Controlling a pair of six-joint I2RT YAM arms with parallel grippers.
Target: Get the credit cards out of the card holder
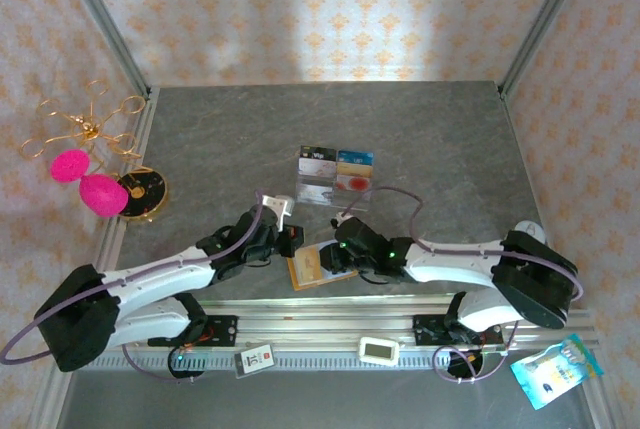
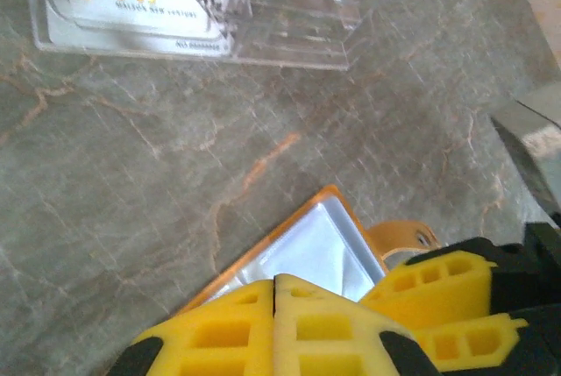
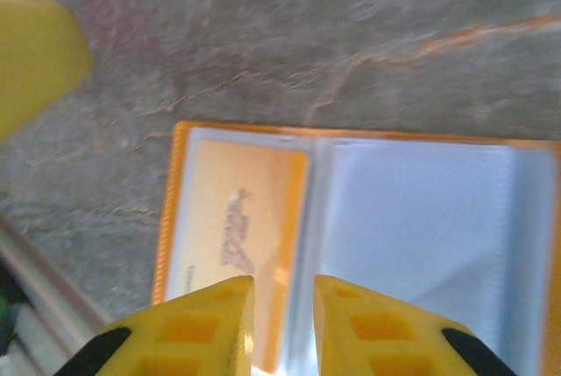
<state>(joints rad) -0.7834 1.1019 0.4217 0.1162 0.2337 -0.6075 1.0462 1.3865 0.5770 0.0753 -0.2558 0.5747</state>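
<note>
The orange card holder (image 1: 312,267) lies open on the grey table between the two grippers. Its pale blue-grey inside (image 2: 317,249) faces up, and the snap tab (image 2: 401,239) sticks out at one side. A gold-yellow credit card (image 3: 238,223) sits in the left-hand pocket of the card holder (image 3: 421,218). My left gripper (image 2: 274,293) is shut, its tips over the holder's pale inside. My right gripper (image 3: 284,293) is open by a narrow gap, hovering over the card's right edge near the fold. In the top view, left gripper (image 1: 288,241) and right gripper (image 1: 345,249) flank the holder.
A clear acrylic tray (image 1: 335,176) with several cards stands behind the holder, and a silver VIP card (image 2: 140,3) shows in it. A small white camera mount sits on the left gripper. Pink shapes (image 1: 88,184) and a black-gold disc (image 1: 142,190) sit far left. A metal rail (image 1: 330,334) runs along the near edge.
</note>
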